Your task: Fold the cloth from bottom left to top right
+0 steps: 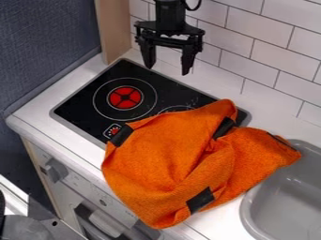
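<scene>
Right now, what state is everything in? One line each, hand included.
Hand: open, holding nothing, above cooktop
Orange cloth: rumpled, partly doubled over, draped across cooktop and counter, right corner over the sink's edge
Cooktop: partly covered by cloth
Red burner: uncovered
Sink: partly overlapped by cloth
Knob: setting unclear

From above the front edge of the counter (39,111), the single camera view looks down at a slant toward the tiled wall (266,61) at upper right, near enough that the sink (285,201) is cut off at lower right.
</scene>
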You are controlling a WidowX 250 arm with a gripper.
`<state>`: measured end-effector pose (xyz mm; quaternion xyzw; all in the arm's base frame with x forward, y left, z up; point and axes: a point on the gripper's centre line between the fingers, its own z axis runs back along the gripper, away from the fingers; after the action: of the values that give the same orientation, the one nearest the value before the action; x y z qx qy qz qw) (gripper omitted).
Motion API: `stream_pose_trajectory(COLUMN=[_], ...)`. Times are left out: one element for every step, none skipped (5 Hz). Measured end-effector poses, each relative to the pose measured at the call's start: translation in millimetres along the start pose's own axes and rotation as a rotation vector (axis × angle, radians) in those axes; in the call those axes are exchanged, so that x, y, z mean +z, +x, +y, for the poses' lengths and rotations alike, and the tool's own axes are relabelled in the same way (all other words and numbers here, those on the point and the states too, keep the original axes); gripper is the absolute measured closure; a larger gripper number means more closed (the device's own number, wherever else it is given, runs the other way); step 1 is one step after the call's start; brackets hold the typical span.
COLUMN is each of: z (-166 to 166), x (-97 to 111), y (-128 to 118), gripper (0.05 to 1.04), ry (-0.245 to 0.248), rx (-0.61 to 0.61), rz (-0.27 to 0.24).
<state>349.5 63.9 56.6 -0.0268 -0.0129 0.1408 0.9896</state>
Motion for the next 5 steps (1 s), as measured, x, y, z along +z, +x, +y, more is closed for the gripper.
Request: stream_pose_trajectory(z=[1.2, -6.1, -6.9, -1.6, 3.6], x=[-13.7, -18.9, -17.3, 3.4, 10.7], y=[-5.7, -13.1, -34.3, -74.5, -113.2], gripper=[0.083, 0.083, 0.083, 0.083, 0.083], ry=[0.003, -0.001, 0.032, 0.069, 0.116], rx=[0.007, 0.042, 0.131, 0.34, 0.557], rz=[0.043, 0.069, 0.083, 0.068, 0.079])
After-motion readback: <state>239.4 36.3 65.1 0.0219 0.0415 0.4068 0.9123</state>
